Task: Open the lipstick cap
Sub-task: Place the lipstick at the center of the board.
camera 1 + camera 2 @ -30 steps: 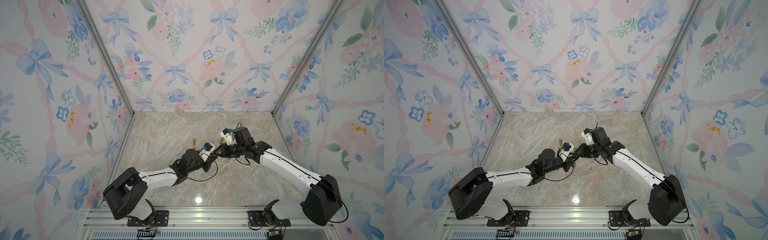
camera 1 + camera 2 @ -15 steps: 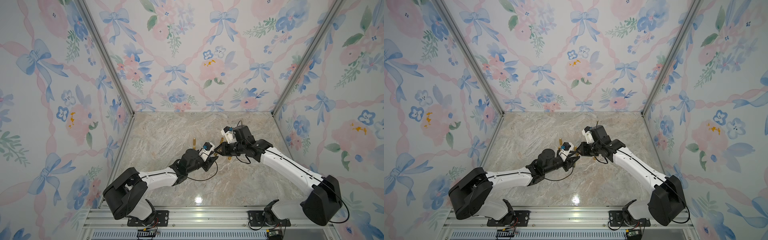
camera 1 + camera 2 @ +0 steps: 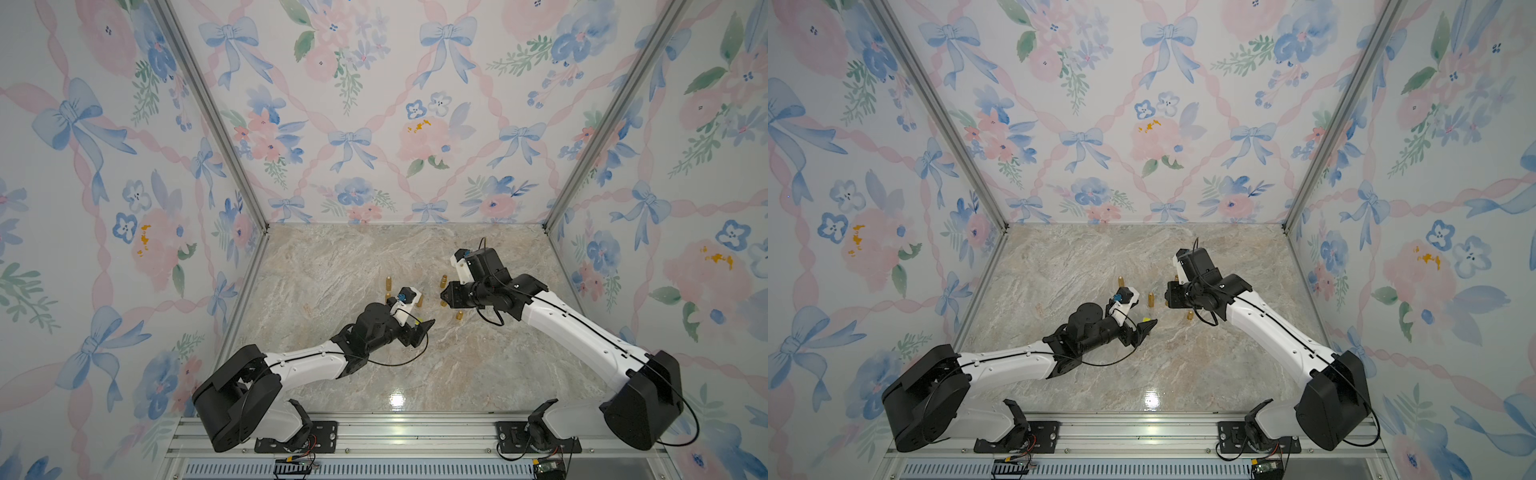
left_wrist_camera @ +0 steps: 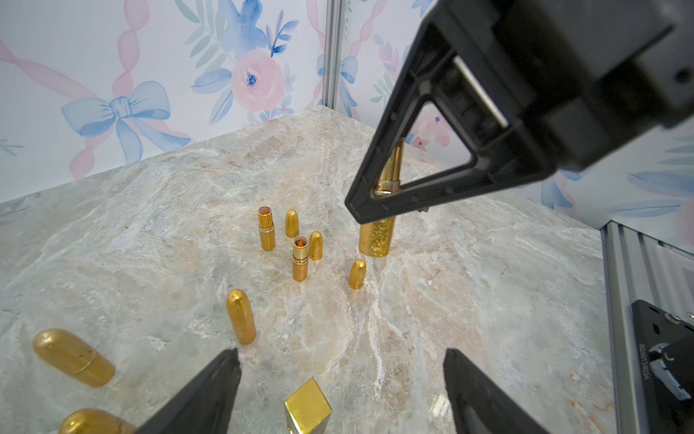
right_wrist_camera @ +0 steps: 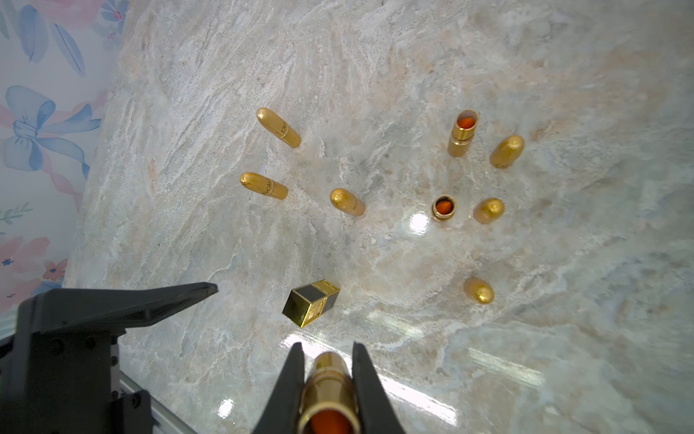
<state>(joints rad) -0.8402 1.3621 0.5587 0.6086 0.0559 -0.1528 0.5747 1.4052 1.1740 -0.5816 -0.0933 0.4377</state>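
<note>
My right claw point(image 5: 326, 349) is clenched on the round gold lipstick tube point(image 5: 328, 390), orange stick exposed. My left claw point(image 4: 341, 355) hangs released over the square gold-and-black lipstick point(image 5: 311, 307), which stands free and upright. I'd set the tube upright on bare marble tabletop point(image 5: 375, 75), clear of the gold bullet-shaped caps point(image 5: 479, 291)

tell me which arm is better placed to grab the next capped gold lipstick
Left. The left gripper is open and gripping nothing, with a capped gold lipstick standing just ahead of it. The right gripper is shut on the opened lipstick tube, which it would likely need to set down first.
</note>
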